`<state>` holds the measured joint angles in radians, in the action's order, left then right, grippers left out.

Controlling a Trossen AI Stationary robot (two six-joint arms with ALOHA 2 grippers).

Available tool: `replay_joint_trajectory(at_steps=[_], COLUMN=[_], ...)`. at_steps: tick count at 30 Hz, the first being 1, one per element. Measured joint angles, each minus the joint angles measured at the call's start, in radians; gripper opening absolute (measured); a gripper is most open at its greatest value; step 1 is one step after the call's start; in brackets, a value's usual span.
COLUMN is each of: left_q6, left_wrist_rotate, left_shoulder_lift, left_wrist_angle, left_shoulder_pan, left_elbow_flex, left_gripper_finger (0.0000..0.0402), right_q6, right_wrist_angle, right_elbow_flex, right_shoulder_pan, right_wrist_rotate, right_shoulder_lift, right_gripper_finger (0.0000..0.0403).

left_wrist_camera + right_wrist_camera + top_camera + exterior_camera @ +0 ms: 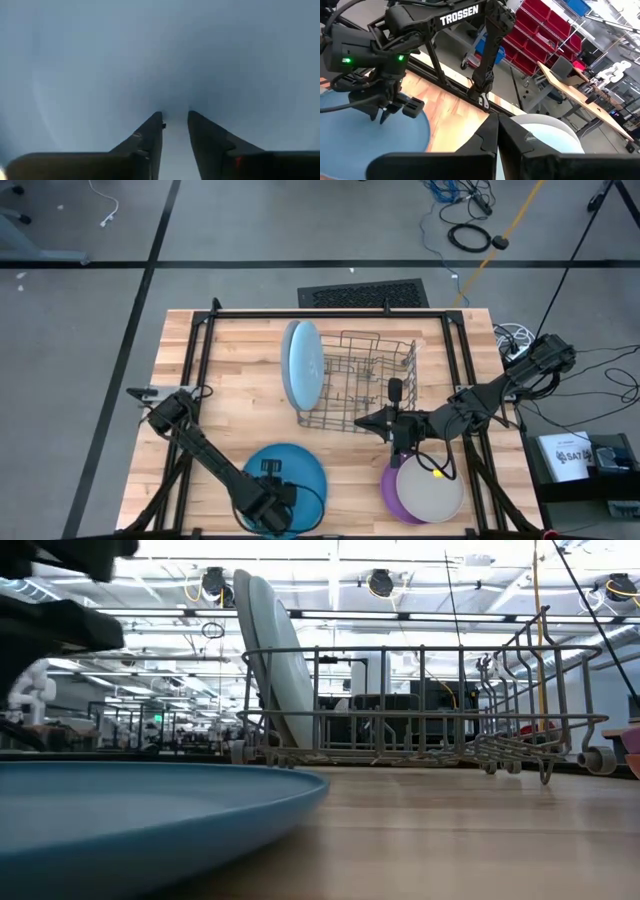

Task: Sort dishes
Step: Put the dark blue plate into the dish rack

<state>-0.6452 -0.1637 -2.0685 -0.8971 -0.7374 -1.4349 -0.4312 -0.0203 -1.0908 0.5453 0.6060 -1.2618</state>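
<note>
Left gripper (268,515) is down at the near edge of the wooden table (240,360), left of centre, right over the darker blue round plastic plate (300,470) lying flat there. Left wrist view: nothing but blue plate surface, w/ the two dark fingers (150,135) pointing at it, a narrow gap between the tips, nothing between them; can't tell if the tips touch the plate. In the right wrist view the same gripper (387,112) hangs tips-down over the blue plate (395,135). Low view: that plate (150,810) fills the near left, flat on the wood, rim clear. Right gripper (372,421) sits mid-table, just near of the grey wire dish rack (365,385), fingers pressed together, holding nothing; its own wrist view shows the two fingers (487,137) meeting. Right arm reaches in from the right side. Inside the rack, at its left end, a light blue round plate (302,364) stands on edge; low view shows it (285,665) upright, leaning slightly, in the rack (450,710), w/ what looks like a second pale rim just behind it, can't be sure. Near right of the table: a beige-grey round plate (432,492) lies on top of a purple plate (390,485), purple rim showing on its left side. Both sit just near of the right arm's wrist.
</note>
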Motion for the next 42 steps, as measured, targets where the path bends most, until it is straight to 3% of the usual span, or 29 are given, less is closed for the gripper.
replay_joint_trajectory(at_steps=[9, 12, 17, 24, 35, 42], left_q6=[-0.054, -0.054, -0.052, -0.084, -0.131, -0.131], left_wrist_rotate=[-0.284, -0.312, -0.194, -0.129, 0.054, 0.048], left_shoulder_lift=[0.258, 0.339, 0.366, 0.261, 0.067, 0.064], left_wrist_angle=[-0.055, -0.033, 0.076, 0.198, 0.233, 0.237], left_shoulder_pan=[-0.013, -0.024, -0.067, -0.134, -0.185, -0.21], left_elbow_flex=[0.005, 0.004, 0.003, 0.003, 0.003, 0.002], left_gripper_finger=[0.0073, 0.0073, 0.0112, 0.0193, 0.0191, 0.0191], right_q6=[-0.01, -0.01, -0.01, -0.022, -0.021, -0.017], right_wrist_angle=[0.001, 0.0, -0.007, -0.007, -0.007, -0.007], right_elbow_flex=[0.0, 0.0, 0.0, 0.0, 0.0, 0.0], right_shoulder_pan=[0.0, 0.0, 0.0, 0.0, 0.0, 0.0], right_wrist_rotate=[0.0, 0.0, 0.0, 0.0, 0.0, 0.0], right_shoulder_lift=[0.0, 0.0, 0.0, 0.0, 0.0, 0.0], right_gripper_finger=[0.0, 0.0, 0.0, 0.0, 0.0, 0.0])
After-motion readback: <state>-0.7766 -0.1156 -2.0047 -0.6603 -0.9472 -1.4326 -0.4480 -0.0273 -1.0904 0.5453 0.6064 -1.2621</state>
